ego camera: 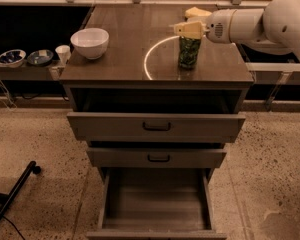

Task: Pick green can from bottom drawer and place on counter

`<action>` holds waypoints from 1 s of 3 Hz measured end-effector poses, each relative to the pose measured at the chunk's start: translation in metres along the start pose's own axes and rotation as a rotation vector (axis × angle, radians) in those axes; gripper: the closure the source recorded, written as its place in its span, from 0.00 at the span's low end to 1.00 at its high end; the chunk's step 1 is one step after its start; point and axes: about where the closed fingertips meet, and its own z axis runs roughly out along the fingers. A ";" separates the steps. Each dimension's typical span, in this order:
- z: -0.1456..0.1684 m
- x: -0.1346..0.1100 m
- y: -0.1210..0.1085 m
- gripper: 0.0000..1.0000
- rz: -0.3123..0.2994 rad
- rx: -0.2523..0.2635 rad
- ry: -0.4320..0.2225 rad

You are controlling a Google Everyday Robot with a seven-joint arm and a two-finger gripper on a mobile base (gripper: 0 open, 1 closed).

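The can (190,54) stands upright on the tabletop (115,66), mottled dark green and cylindrical, just inside the right part of the thin white circle (149,59). The hand (188,27), pale yellow on a smooth white arm (250,24), sits right at the can's top; gripping or loose, I cannot tell. The tabletop is flat, matte brown-grey, and the can is near its right edge, with bare surface toward the front edge. A round white bowl (90,42) sits well apart at the left edge. Below, the bottom drawer (155,204) is pulled out, a wide flat tray with low walls. Two shallower drawers with black handles jut above it: the top drawer (115,126) and the middle drawer (120,157). The floor (40,134) around is speckled.
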 end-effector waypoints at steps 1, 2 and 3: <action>0.000 0.000 0.000 0.00 0.000 0.000 0.000; -0.027 -0.005 -0.011 0.00 -0.111 0.032 0.004; -0.093 -0.013 -0.028 0.00 -0.295 0.066 0.019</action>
